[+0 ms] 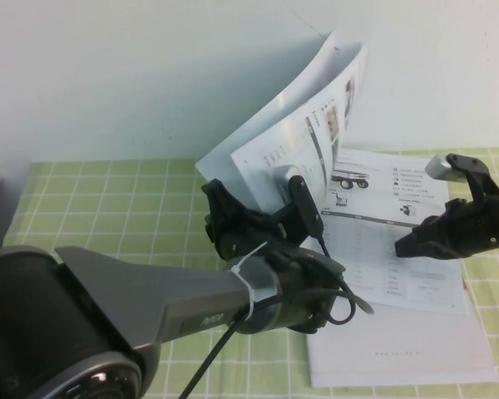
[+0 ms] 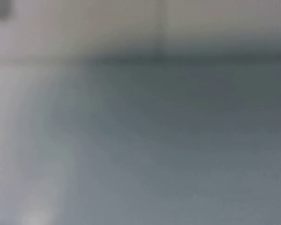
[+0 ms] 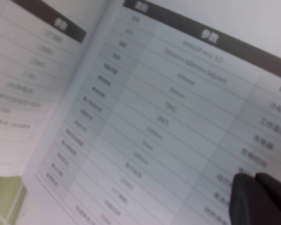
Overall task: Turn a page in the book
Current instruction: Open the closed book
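The book (image 1: pixel 399 274) lies open at the table's (image 1: pixel 108 208) three o'clock. The left gripper (image 1: pixel 262 212) pinches the page (image 1: pixel 274 141) upright at twelve; the right gripper (image 1: pixel 403 247), fingers pressed together, rests on the inner table page.

The lifted white glossy page (image 1: pixel 274 137) of the thin open brochure (image 1: pixel 391 249) stands curled upright, pinched by the left gripper (image 1: pixel 254 212), away from the right gripper (image 1: pixel 412 243), whose closed fingers press the open spread. Green checked bench (image 1: pixel 108 199) lies free on the left.
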You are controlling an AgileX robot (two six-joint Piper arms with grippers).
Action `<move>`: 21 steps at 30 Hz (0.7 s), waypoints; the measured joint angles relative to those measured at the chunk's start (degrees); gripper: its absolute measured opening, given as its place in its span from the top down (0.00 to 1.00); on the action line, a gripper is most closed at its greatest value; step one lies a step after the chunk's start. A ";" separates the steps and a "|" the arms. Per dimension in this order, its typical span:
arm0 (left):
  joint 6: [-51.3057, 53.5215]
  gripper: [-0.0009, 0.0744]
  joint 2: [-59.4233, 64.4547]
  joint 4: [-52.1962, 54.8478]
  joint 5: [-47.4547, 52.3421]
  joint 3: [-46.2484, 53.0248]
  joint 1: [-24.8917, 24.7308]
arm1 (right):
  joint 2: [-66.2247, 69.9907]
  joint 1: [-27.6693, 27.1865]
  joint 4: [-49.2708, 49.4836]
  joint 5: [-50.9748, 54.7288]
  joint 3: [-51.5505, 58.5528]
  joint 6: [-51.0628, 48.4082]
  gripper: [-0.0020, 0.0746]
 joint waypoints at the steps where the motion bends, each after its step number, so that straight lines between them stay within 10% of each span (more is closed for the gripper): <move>1: 0.09 0.99 0.00 0.10 -0.11 0.00 0.00 | 0.10 0.00 1.11 0.56 -0.11 -1.05 0.98; 21: 0.02 0.99 0.00 -1.40 0.80 0.00 0.00 | 0.87 13.63 4.79 -3.17 -14.32 -6.13 0.98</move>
